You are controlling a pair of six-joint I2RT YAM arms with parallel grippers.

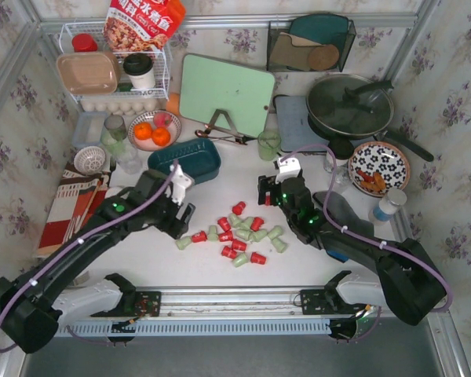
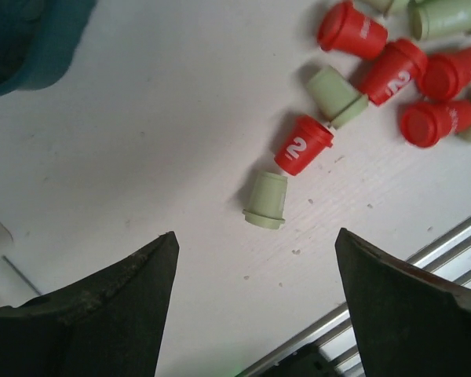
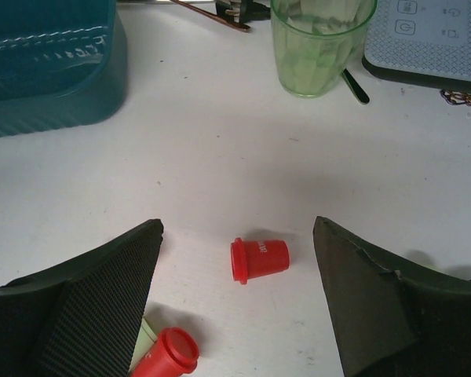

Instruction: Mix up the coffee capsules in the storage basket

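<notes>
1. Coffee capsules: red and pale green, all loose on the surface, in a scatter at lower centre of the top view, between the two arms. The colours are already interleaved there.
2. Storage basket: dark teal, sits just up-left of the scatter and apart from it. No capsule is visible inside it in the top view. The wrist views only catch an outer corner, so the inside can't be checked from them.
3. Left gripper: jaws wide apart and empty. A green capsule lies on the surface just ahead of the gap, untouched, with a red capsule lying just above and right of it.
4. Right gripper: jaws spread and holding nothing. One red capsule lies on its side between the tips, clear of both, and another pokes in at bottom left.
5. Progress, judged: early. Nothing is seen in the basket, so essentially every capsule is left to move.
6. Left to do: pick up the capsules, drop red and green together into the basket, and repeat for the whole scatter.
7. Each arm looks lined up for a pick, the left on the green and the right on the red. No grip yet.
</notes>
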